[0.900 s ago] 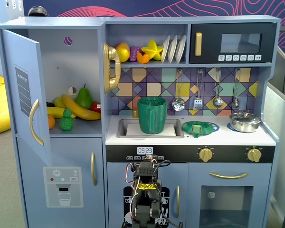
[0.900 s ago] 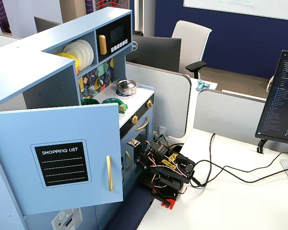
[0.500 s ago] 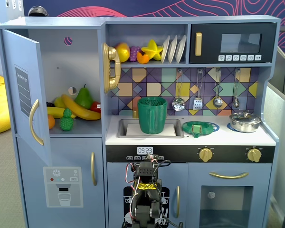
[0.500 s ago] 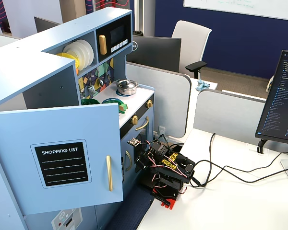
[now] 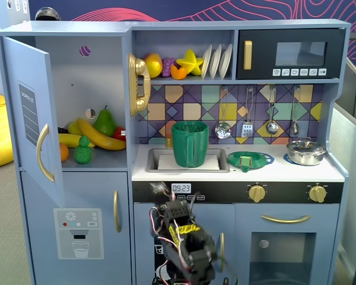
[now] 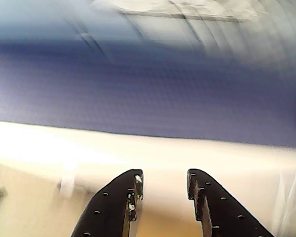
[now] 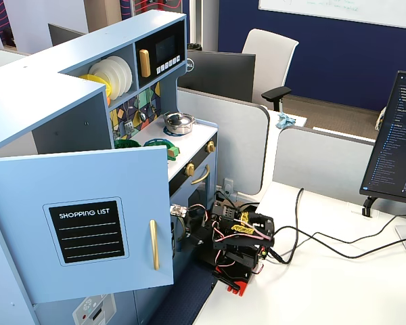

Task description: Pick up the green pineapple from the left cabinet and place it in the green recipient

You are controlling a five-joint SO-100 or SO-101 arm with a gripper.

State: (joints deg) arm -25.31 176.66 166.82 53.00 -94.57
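Observation:
The green pineapple (image 5: 83, 150) stands on the shelf of the left cabinet (image 5: 101, 77), at its front, beside a banana. The cabinet door (image 5: 29, 101) hangs open to the left; in the side fixed view the door (image 7: 88, 223) hides the shelf. The green recipient (image 5: 190, 143) stands upright in the sink, its handle to the front. My gripper (image 6: 164, 177) is open and empty in the blurred wrist view. The arm (image 5: 187, 240) is folded low in front of the kitchen, below the counter and far from the pineapple; it also shows in the side fixed view (image 7: 240, 240).
A banana (image 5: 98, 133), a pear (image 5: 105, 123) and other toy fruit crowd the shelf behind the pineapple. A flat green strainer dish (image 5: 249, 159) and a metal pot (image 5: 305, 151) sit on the counter. Cables (image 7: 311, 237) and a monitor (image 7: 396, 142) are on the white table.

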